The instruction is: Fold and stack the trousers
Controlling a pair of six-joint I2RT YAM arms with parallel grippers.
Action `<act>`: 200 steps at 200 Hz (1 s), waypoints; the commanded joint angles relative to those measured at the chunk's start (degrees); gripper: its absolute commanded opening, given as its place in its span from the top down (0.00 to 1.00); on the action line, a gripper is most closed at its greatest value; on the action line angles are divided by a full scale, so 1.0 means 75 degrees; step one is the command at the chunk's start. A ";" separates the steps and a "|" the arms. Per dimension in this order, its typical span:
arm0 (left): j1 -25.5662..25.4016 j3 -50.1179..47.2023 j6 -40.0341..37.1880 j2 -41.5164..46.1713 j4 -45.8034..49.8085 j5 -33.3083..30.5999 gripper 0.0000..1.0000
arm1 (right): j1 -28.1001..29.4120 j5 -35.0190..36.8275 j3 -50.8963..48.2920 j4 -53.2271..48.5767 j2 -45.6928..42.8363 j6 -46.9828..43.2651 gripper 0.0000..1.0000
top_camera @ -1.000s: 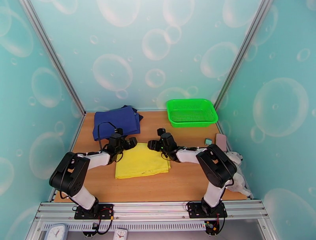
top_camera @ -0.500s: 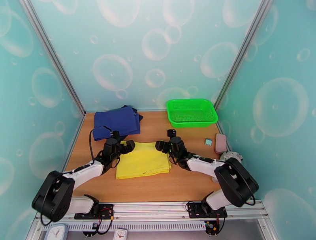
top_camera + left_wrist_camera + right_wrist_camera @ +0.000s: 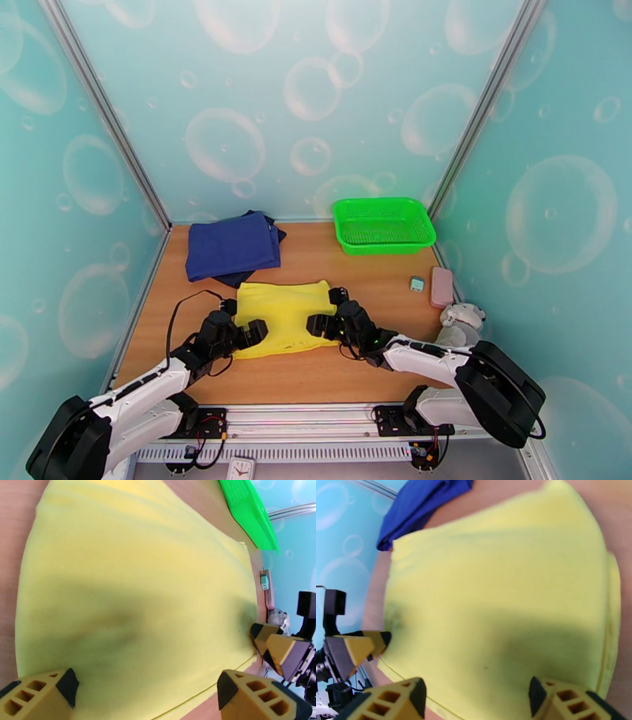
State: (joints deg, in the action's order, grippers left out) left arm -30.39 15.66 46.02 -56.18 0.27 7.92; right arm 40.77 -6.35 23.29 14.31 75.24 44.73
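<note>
Here we are with the bright yellow thin-cloth trousers (image 3: 284, 316) lying mid-table as a flat, roughly square packet on the wooden tabletop (image 3: 371, 272), legs already doubled under by the look of it. Their far edge sits just beside the stack of navy blue folded cloth garments (image 3: 233, 249) at the back left. Left gripper (image 3: 243, 318) is down low at the near-left corner of the packet, jaws spread wide with nothing between them, and the wrist view has the cloth running flat under both fingers. Right gripper (image 3: 327, 309) mirrors it at the near-right corner, jaws also parted and empty, with the yellow hem lying loose between the pads. The green plastic mesh basket (image 3: 387, 246) waits at the back right, well apart from all this. So the folding looks close to finished and the stacking is not yet done. My read is that the next move calls for both grippers to dip, pinch the near edge at its two corners together, and lift evenly. Thin cloth like this will sag or unfold if one side leads.
</note>
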 commanded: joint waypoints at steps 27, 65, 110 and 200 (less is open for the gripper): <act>0.0050 -0.0371 0.0274 0.0037 0.0571 -0.0420 0.01 | -0.0182 0.0154 -0.0735 -0.0402 0.0170 0.0828 0.27; -0.0048 0.0492 -0.0725 0.0894 0.1216 -0.1430 0.01 | 0.0021 0.0974 -0.0087 -0.2247 -0.0510 0.0493 0.25; 0.0430 0.1180 -0.2071 0.0180 0.0258 -0.1639 0.01 | -0.0430 0.1742 0.1616 -0.3658 -0.0748 -0.1066 0.14; 0.0993 0.1963 -0.3150 -0.3195 -0.0258 -0.0531 0.01 | -0.1887 -0.0833 0.2729 -0.2563 0.1148 -0.3112 0.11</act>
State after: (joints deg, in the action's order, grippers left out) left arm -23.55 28.80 26.00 -77.10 1.56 -0.10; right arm 27.18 -7.42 40.40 -5.39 79.88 27.79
